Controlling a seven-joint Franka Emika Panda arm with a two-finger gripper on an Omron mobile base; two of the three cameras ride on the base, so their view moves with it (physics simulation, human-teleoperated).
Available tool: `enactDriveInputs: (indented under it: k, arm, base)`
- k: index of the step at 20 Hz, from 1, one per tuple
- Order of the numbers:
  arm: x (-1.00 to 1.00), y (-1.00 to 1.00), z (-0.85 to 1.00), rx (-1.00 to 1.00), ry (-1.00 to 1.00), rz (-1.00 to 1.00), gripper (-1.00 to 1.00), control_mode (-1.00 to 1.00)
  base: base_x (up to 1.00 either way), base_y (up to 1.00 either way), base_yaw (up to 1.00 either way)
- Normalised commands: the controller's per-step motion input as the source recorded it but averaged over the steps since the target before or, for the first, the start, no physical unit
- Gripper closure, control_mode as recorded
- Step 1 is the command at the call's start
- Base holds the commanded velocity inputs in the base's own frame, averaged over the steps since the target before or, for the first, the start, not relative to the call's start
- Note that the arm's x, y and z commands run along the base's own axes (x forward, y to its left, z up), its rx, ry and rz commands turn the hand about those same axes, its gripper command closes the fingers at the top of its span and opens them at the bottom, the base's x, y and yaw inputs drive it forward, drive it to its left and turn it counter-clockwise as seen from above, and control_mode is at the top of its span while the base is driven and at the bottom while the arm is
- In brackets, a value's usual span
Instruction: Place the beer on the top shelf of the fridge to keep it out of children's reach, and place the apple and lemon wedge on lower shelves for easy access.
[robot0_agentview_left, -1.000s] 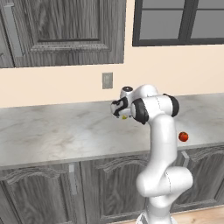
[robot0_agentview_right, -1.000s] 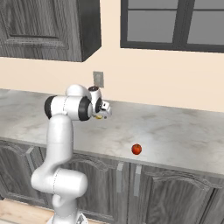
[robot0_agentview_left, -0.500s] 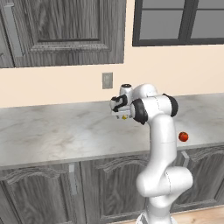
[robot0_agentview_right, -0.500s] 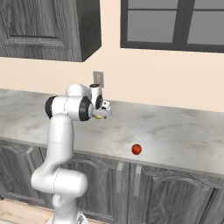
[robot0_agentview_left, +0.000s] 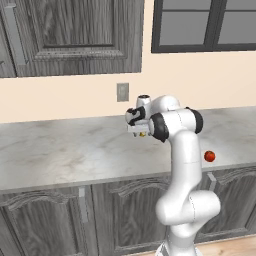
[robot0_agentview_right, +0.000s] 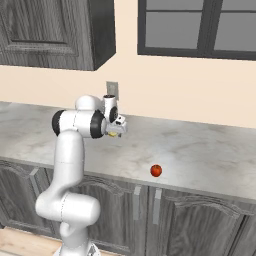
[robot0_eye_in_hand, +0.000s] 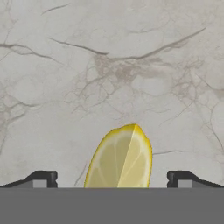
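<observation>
While the white arm folds forward over the marble counter (robot0_agentview_left: 65, 150), the gripper (robot0_eye_in_hand: 113, 177) hangs with its jaws spread wide, the two dark fingertips (robot0_eye_in_hand: 41, 178) standing well apart at the bottom of the hand view, and nothing is clamped between them. Right there in the gap sits the lemon wedge (robot0_eye_in_hand: 120, 157), pale yellow, its pointed end up in that view, lying on the veined grey stone with clear space on either side between it and each tip. From the left base view the gripper (robot0_agentview_left: 138, 131) sits at the front of the bent wrist, just below the wall outlet (robot0_agentview_left: 122, 92), and a speck of yellow, the lemon wedge (robot0_agentview_left: 142, 134), peeks out beneath it; whether the hand touches the wedge from this angle I cannot tell. Over in the right base view it's the same story, the gripper (robot0_agentview_right: 118, 131) over that little yellow lemon wedge (robot0_agentview_right: 113, 133), mid-counter, nearer the back wall than the front edge. And the apple (robot0_agentview_right: 156, 170), small, red and glossy, sits alone near the counter's front edge, well apart from the hand; in the left base view the apple (robot0_agentview_left: 209, 156) shows just past the arm's upright link. Dark grey wall cabinets (robot0_agentview_left: 75, 35) hang above, a dark-framed window (robot0_agentview_right: 200, 25) beside them, and matching base cabinets (robot0_agentview_right: 190, 225) run below.
</observation>
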Motion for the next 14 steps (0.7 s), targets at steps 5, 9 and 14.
enactDriveInputs:
  k: [5, 9, 14]
  arm:
    - [0.00, 0.00, -0.21, 0.00, 0.02, 0.00, -1.00, -1.00]
    - [0.00, 0.00, -0.25, 0.00, 0.00, 0.00, 1.00, -1.00]
    - [0.00, 0.00, -0.30, 0.00, 0.00, 0.00, 1.00, -1.00]
  base:
    - [0.00, 0.00, 0.00]
    - [0.00, 0.00, 0.00]
    - [0.00, 0.00, 0.00]
